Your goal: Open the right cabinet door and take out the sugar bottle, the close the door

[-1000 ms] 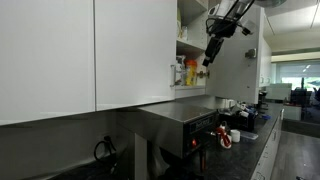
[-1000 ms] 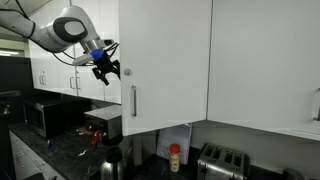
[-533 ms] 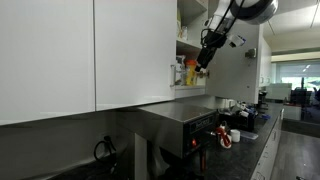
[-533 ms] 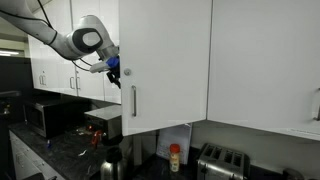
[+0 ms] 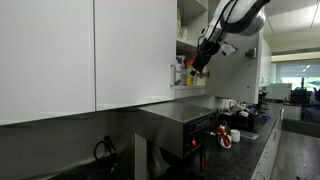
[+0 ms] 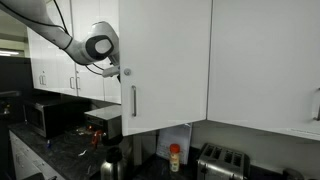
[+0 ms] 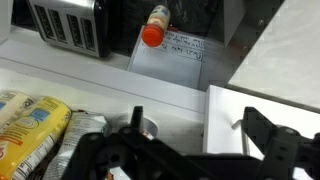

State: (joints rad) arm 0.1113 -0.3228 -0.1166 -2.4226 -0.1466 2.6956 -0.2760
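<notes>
Claw (image 5: 199, 66), jaws spread wide and empty, hangs behind the swung-out plain white cabinet door (image 6: 165, 60); I judge the clear cylindrical sugar bottle (image 5: 179, 73) light, rigid, slick, best taken mid-body.

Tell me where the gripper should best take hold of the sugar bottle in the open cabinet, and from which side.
Probably the round body at about mid-height, coming straight in from the open front. The sugar bottle stands upright, so the open gripper can close across its width. The yellow bottle stands close beside it, which leaves little room for a slanted approach.
</notes>
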